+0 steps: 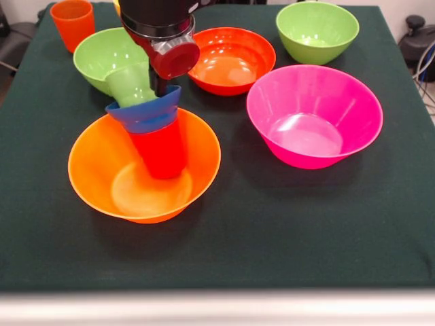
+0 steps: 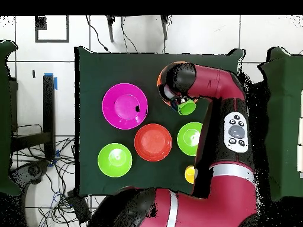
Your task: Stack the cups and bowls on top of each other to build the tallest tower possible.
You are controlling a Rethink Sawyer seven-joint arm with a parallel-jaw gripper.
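Glossy red arm (image 2: 216, 88) with black joints, and a grey button panel (image 2: 236, 132).

1. Glossy, smooth plastic on the large orange bowl (image 1: 102, 170) and the pink bowl (image 1: 314, 115), light glinting off both.
2. Red cup (image 1: 162, 151) looks smooth plastic, duller.
3. Desk (image 1: 285, 224) wears matt dark green cloth.

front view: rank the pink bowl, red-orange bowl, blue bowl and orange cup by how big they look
1. pink bowl, nearer the camera, which helps it
2. red-orange bowl
3. blue bowl and orange cup: too alike to rank; the cup stands farther back.
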